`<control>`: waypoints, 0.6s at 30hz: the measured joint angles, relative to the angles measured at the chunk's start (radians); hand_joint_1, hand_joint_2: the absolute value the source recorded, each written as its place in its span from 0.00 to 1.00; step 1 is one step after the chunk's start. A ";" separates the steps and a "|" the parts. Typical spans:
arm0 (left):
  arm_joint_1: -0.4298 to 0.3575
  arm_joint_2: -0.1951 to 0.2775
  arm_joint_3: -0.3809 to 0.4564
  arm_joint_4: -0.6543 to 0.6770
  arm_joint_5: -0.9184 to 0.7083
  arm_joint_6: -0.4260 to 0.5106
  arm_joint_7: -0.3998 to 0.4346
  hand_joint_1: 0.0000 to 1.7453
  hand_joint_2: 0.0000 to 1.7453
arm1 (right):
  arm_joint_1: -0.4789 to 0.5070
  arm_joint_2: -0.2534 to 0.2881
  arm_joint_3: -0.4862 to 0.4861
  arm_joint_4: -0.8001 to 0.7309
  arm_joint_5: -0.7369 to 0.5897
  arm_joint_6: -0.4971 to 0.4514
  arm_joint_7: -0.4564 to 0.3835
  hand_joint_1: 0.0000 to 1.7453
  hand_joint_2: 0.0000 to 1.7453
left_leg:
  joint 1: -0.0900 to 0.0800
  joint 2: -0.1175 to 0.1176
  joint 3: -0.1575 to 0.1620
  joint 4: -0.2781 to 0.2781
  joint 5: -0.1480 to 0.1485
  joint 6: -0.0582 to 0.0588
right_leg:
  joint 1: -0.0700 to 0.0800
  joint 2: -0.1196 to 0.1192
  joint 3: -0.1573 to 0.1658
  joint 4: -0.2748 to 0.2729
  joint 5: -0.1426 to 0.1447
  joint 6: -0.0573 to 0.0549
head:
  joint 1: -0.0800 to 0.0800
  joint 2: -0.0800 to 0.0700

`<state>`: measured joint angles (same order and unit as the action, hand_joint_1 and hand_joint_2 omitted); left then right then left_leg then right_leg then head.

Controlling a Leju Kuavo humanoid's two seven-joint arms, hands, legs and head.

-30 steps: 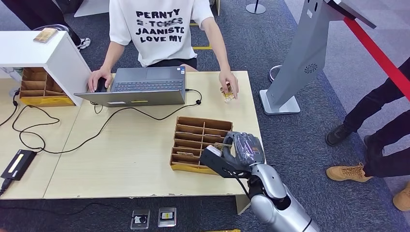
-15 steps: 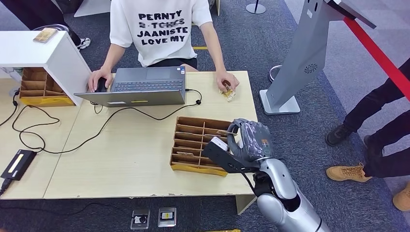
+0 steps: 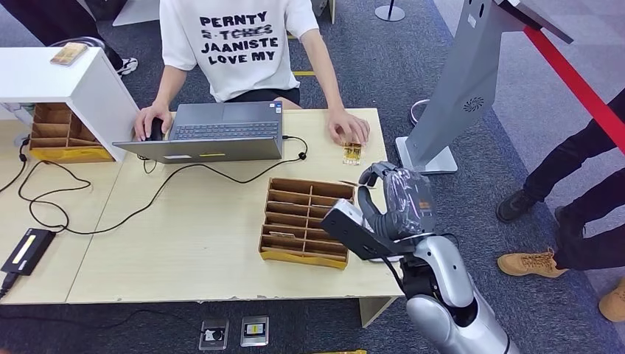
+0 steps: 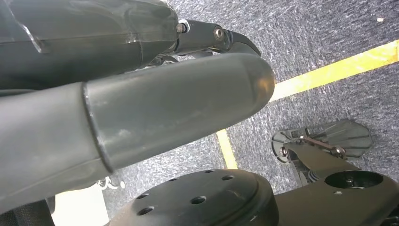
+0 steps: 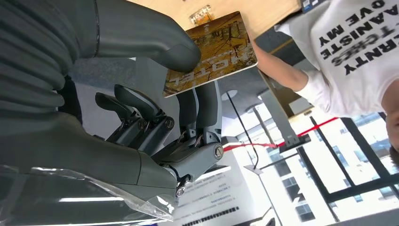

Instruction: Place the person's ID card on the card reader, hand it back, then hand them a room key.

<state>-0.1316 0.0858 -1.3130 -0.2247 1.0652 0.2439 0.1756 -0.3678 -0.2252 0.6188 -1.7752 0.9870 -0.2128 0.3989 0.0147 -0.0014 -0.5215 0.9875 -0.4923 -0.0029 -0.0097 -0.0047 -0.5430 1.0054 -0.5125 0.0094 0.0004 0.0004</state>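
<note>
My right hand point(image 3: 394, 214) hovers over the table's right edge, just past the brown card box point(image 3: 306, 220). In the right wrist view it pinches a gold room key card point(image 5: 211, 44) printed HOTEL between the thumb point(image 5: 141, 28) and the fingers. A person in a white shirt point(image 3: 236, 44) sits across the table, one hand point(image 3: 345, 129) resting by a small card point(image 3: 351, 153) lying on the tabletop. The laptop's black power adapter point(image 3: 28, 251) lies at the table's near left. My left hand point(image 4: 141, 113) hangs over the carpet with nothing in it.
An open laptop point(image 3: 214, 131) and its black cable point(image 3: 147, 206) cross the table's middle. A white shelf point(image 3: 74, 81) with a second brown box point(image 3: 55, 133) stands at the left. A grey kiosk point(image 3: 464, 88) and bystanders' legs point(image 3: 567, 192) stand on the right.
My right hand has lifted away from the card box, carrying the key card. The person's hand has set the small card flat on the table.
</note>
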 joint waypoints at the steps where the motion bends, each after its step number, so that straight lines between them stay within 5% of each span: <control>1: 0.000 0.000 0.000 0.000 0.000 0.000 0.000 0.00 0.00 | -0.003 0.000 0.000 -0.004 0.001 0.000 -0.002 1.00 1.00 | 0.000 0.000 0.000 0.000 0.000 0.000 | 0.000 0.000 0.000 0.000 0.000 0.000 | 0.000 0.000; 18: -0.002 0.000 0.000 0.000 -0.015 0.000 0.000 0.00 0.00 | -0.210 0.036 0.055 0.027 -0.076 0.052 -0.086 1.00 1.00 | 0.000 0.000 -0.001 0.000 0.000 0.000 | 0.000 -0.001 0.000 0.000 0.000 0.000 | 0.000 0.000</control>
<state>-0.1335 0.0854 -1.3130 -0.2247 1.0500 0.2443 0.1755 -0.5783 -0.1894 0.6737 -1.7485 0.9107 -0.1604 0.3125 0.0148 -0.0018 -0.5225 0.9875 -0.4922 -0.0030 -0.0096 -0.0054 -0.5429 1.0057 -0.5125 0.0094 0.0006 0.0004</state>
